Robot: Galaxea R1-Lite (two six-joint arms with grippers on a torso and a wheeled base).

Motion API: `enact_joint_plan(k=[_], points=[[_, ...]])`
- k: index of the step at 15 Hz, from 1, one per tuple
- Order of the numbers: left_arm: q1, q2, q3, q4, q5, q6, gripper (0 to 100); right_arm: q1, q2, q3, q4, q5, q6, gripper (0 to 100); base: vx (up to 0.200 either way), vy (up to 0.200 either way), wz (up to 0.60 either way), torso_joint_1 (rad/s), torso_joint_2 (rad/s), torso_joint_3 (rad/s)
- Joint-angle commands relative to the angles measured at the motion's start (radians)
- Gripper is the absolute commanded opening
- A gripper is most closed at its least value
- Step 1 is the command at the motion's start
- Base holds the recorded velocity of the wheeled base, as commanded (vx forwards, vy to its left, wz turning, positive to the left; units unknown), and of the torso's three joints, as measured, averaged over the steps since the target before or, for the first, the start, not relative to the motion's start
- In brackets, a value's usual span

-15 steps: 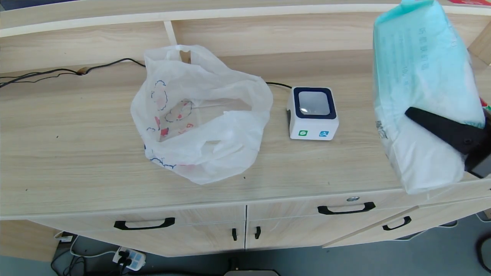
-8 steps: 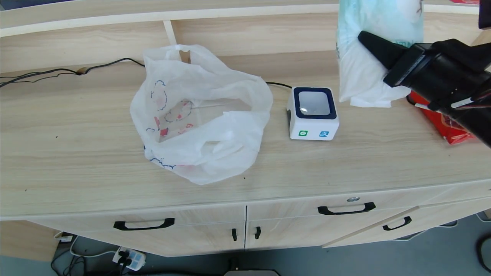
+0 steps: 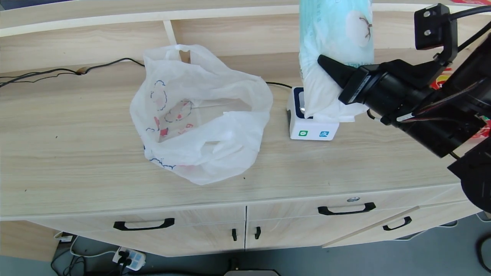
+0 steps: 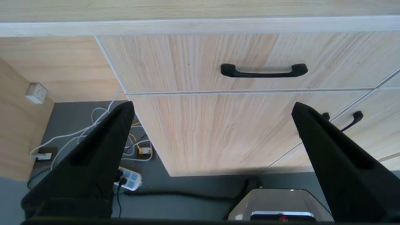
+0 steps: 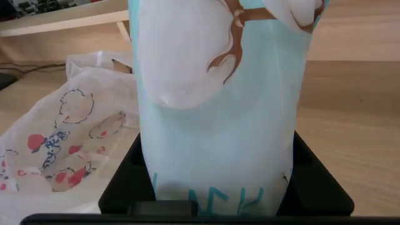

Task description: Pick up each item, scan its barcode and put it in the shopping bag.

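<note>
A tall teal and white soft pack [image 3: 333, 42] hangs upright over the barcode scanner [image 3: 312, 128], its lower white end covering the scanner's window. My right gripper [image 3: 330, 73] is shut on the pack from the right side. In the right wrist view the pack [image 5: 219, 112] stands between the two black fingers [image 5: 125, 181]. The white shopping bag [image 3: 199, 111] with cloud and strawberry prints lies open on the counter, left of the scanner; it also appears as the bag [image 5: 62, 137] beyond the pack. My left gripper [image 4: 212, 162] hangs open in front of the counter, facing the drawer fronts.
A red packet [image 3: 479, 130] lies on the counter behind my right arm. A black cable [image 3: 57, 73] runs along the back left of the wooden counter [image 3: 76, 161]. A raised wooden ledge [image 3: 230, 27] borders the back. Drawers with black handles [image 3: 346, 209] lie below.
My right arm has carried the pack leftward from the counter's right end and turned it upright over the scanner. The bag and scanner have not moved.
</note>
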Motion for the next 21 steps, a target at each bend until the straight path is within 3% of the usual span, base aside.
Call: enact_joint_plan(k=[1,12,16,21], points=[[0.0,0.0,0.0,0.0,0.0,0.0,100,0.003,0.018,0.022,-0.017,0.0,-0.001,0,0.0,0.0,0.0,0.0,0.0,0.0],[0.0,0.002,0.0,-0.002,0.0,-0.004,100,0.047,0.064,0.014,-0.033,-0.014,-0.013,0,0.0,0.0,0.0,0.0,0.0,0.0],[0.0,0.002,0.0,-0.002,0.0,-0.009,100,0.042,0.0,0.108,-0.056,-0.04,-0.083,0,-0.15,0.0,0.0,0.008,0.0,0.003],[0.0,0.0,0.0,-0.002,0.0,-0.007,100,0.042,-0.026,0.14,-0.051,-0.037,-0.083,0,0.0,0.0,0.0,0.0,0.0,0.0]])
